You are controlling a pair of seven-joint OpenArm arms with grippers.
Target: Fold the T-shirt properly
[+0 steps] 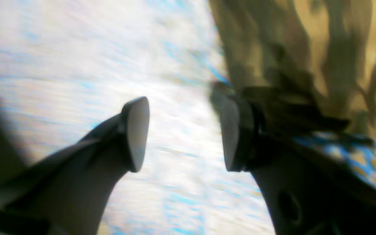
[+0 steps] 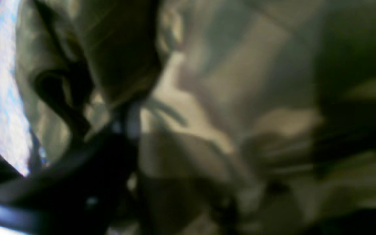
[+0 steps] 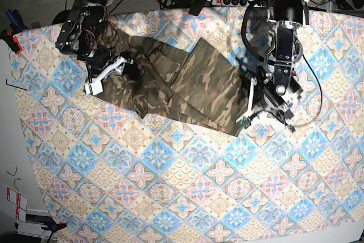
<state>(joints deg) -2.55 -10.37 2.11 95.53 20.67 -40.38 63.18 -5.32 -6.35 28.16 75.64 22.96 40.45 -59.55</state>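
— Camouflage cloth, is that the T-shirt [image 3: 182, 86]?

— Yes. It lies crumpled on the tablecloth [image 3: 170, 186], toward the far side of the table, stretched between the two arms.

— What does the left gripper [image 1: 181, 133] do?

— It is at the shirt's edge, on the right side of the base view. Its jaws stand apart, and only blurred tablecloth shows between them. Neither finger [image 1: 237, 133] is touching the shirt's edge.

— And the right gripper [image 3: 108, 72]?

— It is at the other end of the shirt. The wrist view is blurred and full of cloth, so I cannot tell if its jaws are closed.
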